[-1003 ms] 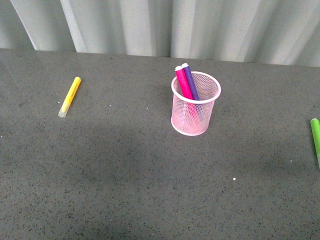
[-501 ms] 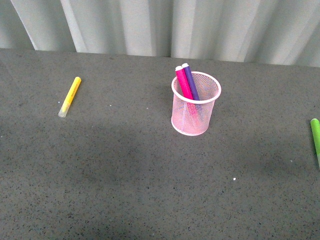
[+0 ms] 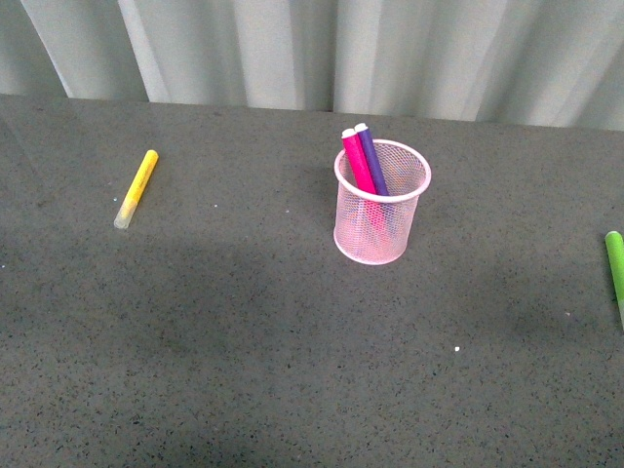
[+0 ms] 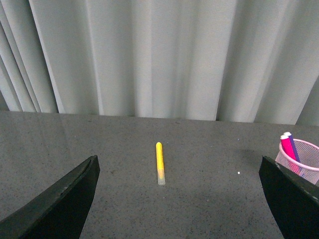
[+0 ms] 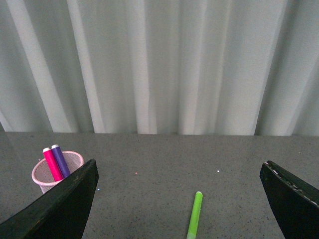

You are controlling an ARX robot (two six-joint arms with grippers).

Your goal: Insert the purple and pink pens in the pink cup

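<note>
The pink cup (image 3: pixel 370 234) stands upright right of the table's middle. The pink pen (image 3: pixel 357 161) and the purple pen (image 3: pixel 370 156) both stand inside it, leaning to the back left, their ends poking above the rim. Neither arm shows in the front view. My left gripper (image 4: pixel 178 199) is open and holds nothing; in its view the pink cup (image 4: pixel 306 159) sits far off beside one finger. My right gripper (image 5: pixel 178 199) is also open and holds nothing, with the pink cup (image 5: pixel 45 177) and both pens behind its other finger.
A yellow marker (image 3: pixel 136 188) lies flat at the back left of the dark grey table. At the right edge lies a green marker (image 3: pixel 615 265), also ahead of the right gripper (image 5: pixel 194 215). A pale pleated curtain (image 3: pixel 312 49) closes off the back.
</note>
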